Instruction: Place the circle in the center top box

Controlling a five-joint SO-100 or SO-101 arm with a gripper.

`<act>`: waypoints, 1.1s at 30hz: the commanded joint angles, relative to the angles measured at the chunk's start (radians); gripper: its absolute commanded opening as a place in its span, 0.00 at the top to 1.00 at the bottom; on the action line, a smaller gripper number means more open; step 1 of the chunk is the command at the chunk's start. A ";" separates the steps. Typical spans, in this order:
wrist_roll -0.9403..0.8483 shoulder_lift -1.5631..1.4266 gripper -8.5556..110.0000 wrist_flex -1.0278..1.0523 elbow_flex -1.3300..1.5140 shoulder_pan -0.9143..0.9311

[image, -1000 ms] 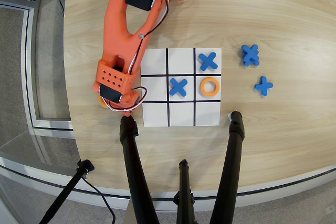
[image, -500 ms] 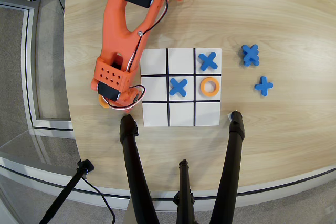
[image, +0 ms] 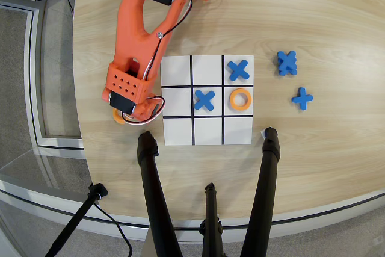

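A pale wood-grain bench [image: 313,16] with a rounded edge fills the overhead view, with grey floor and a metal-framed threshold off to its left. Three black tripod legs [image: 151,197] rise from the bottom edge of the picture.

On the bench lies a white square nine-cell grid [image: 207,100] ruled with black lines. A blue plastic cross [image: 239,70] sits in the grid's upper-right cell, a second blue cross [image: 204,100] in the central cell, and a flat orange ring with a round hole [image: 240,99] in the middle cell of the right column. The middle cell of the upper row [image: 207,70] is bare white, as is the whole lower row. Well right of the grid, two more blue crosses [image: 287,62] lie stacked, and a single blue cross [image: 302,98] rests below them.

The orange 3D-printed arm [image: 141,28] reaches down from the top of the view along the grid's left side, its wrist block just beside the left column. Its jaws [image: 129,115] are hidden under the wrist — they are part open, but I cannot tell whether they grip anything. An orange ring [image: 119,116] — only a sliver shows — peeks out from beneath the wrist at its lower left, on the bare wood outside the grid.
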State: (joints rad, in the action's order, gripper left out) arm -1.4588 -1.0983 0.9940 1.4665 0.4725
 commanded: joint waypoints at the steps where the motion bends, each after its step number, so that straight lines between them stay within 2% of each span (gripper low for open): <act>1: -0.012 -0.012 0.81 0.021 0.040 0.000; 16: -0.021 -0.089 0.81 -0.009 0.160 0.008; 25: -0.021 -0.106 0.92 -0.034 0.189 0.011; 33: -0.034 -0.114 0.93 -0.044 0.209 0.011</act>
State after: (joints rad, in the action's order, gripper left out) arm -1.4849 -1.2088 0.9541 1.6460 0.4694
